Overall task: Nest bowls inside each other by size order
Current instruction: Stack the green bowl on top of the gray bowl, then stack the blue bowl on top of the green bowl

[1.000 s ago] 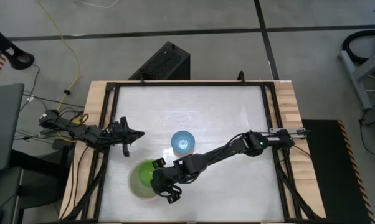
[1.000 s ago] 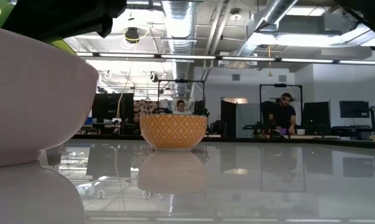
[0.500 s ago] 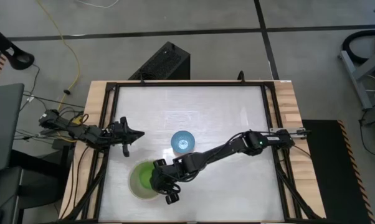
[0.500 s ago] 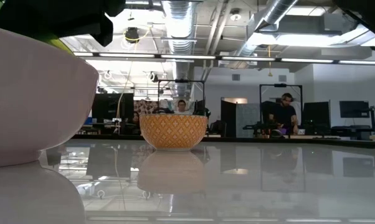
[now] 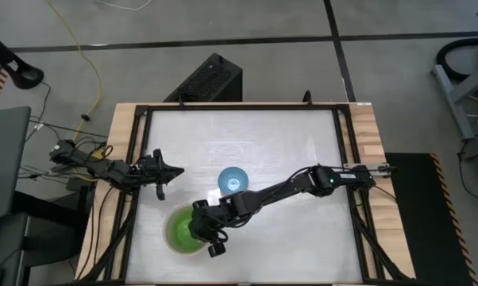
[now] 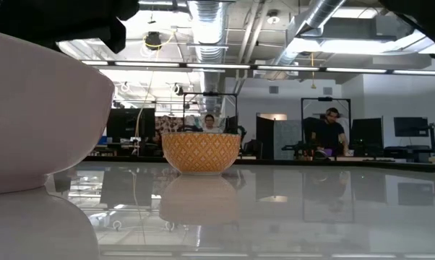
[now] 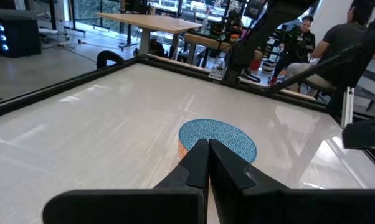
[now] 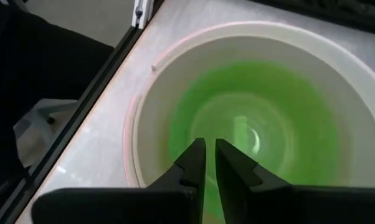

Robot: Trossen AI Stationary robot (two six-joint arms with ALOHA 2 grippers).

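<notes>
The green bowl (image 5: 178, 230) sits low inside the large cream-white bowl (image 5: 172, 247) at the table's near left; the right wrist view looks down into both (image 8: 268, 124). I cannot tell a beige-grey bowl apart there. My right gripper (image 5: 197, 230) reaches over the cream bowl's right side, its fingers nearly together over the green. The light blue bowl (image 5: 233, 180), orange-patterned outside (image 6: 201, 152), stands upright on its base mid-table. My left gripper (image 5: 161, 171) waits shut at the left, pointing at the blue bowl (image 7: 217, 138). My right gripper (image 8: 210, 146) comes from the table's right, slanting down into the cream bowl (image 8: 250, 31). Its fingers stand close together with green showing in the narrow gap. It appears to pinch nothing, the fingers hanging over the green bowl's middle.
The cream bowl (image 6: 37, 108) fills the low view's left. The black frame rail (image 5: 132, 199) runs close to its left side. Open tabletop lies to the far side and right. People sit at desks in the room beyond.
My right gripper has gone toward the table's left edge and down, taking the green bowl with it. The green bowl has sunk from above the cream bowl's rim to inside it and has dropped out of the low view.
</notes>
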